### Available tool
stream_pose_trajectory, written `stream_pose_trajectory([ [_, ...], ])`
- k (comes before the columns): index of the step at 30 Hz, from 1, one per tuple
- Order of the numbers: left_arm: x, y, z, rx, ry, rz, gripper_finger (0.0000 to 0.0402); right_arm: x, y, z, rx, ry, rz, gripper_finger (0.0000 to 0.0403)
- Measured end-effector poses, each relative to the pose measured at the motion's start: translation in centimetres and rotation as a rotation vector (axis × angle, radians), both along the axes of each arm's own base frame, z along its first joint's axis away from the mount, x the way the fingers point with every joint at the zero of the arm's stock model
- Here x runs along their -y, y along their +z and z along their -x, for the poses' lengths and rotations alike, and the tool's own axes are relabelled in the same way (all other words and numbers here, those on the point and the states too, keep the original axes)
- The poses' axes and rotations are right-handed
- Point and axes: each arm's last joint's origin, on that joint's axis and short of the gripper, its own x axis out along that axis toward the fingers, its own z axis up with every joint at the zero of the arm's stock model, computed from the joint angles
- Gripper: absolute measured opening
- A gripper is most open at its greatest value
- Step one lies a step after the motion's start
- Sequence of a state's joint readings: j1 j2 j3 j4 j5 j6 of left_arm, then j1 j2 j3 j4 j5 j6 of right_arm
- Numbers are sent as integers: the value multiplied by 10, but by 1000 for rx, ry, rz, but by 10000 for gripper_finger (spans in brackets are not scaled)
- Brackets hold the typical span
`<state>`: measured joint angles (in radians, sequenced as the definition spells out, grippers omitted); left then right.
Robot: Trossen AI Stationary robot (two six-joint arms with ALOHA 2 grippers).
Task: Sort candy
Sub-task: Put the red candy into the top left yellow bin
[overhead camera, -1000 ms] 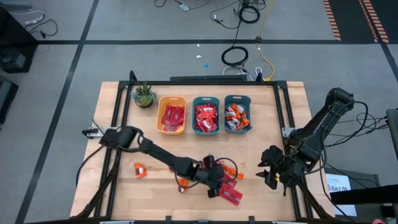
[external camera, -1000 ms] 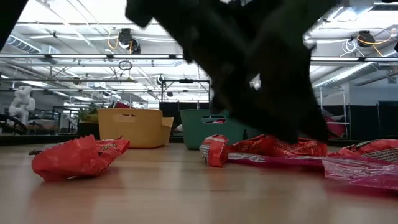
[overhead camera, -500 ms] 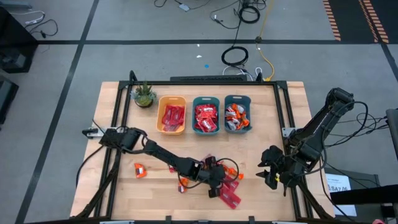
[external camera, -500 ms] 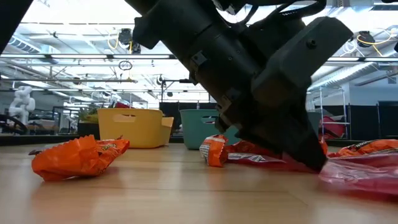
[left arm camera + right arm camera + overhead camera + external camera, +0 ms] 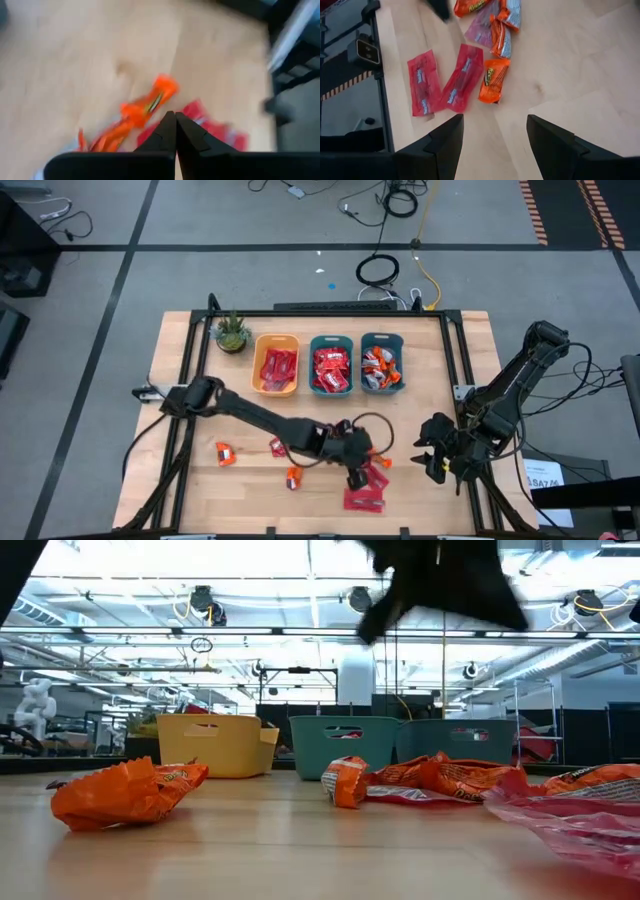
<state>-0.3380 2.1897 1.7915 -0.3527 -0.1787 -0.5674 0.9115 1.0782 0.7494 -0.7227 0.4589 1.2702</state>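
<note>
the left gripper [image 5: 358, 477] is seen above the loose candy pile [image 5: 365, 480] near the front middle of the table [image 5: 430, 370], its fingers [image 5: 170, 131] pressed together with nothing visibly caught between them. in the left wrist view orange pieces [image 5: 145, 105] and a red packet [image 5: 212, 127] lie on the wood just beyond the closed tips, blurred. in the low view this arm is only a dark shape cut off by the frame's upper edge.

the right gripper [image 5: 437, 455] is parked at about 3 o'clock from the pile, well apart, its jaws spread and empty; two flat red packets [image 5: 442, 82] and an orange piece [image 5: 491, 80] are shown ahead of it.

single orange sweets [image 5: 224, 452] are scattered at 9 o'clock from the pile. more candy is held in the yellow bin [image 5: 257, 365] and two teal bins [image 5: 312, 366] at 12 o'clock, beside a potted plant [image 5: 232, 332].

the surface is pale wood in a black frame; cables [image 5: 378, 270] lie on the grey floor beyond. in the low view a hall with ceiling lights is seen behind the bins.
</note>
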Motion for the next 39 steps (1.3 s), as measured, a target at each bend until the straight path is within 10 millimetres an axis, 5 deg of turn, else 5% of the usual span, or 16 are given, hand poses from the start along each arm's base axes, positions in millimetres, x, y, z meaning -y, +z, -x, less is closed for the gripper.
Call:
stream_pose_trajectory([
  [6,-15,63,16,117,-22,-48,3,1,1,-1,45,-33,35,210],
  [15,-6,59,20,94,-108,-105,58,1,1,-1,46,-52,22,210],
  [28,1,9,5,6,-144,-139,218,1,1,-2,51,-55,12,210],
  [33,10,-29,-5,-8,-238,-295,230,0,1,-2,54,-55,6,210],
  [39,28,-73,-21,83,-346,-237,231,0,1,-2,49,-51,1,210],
])
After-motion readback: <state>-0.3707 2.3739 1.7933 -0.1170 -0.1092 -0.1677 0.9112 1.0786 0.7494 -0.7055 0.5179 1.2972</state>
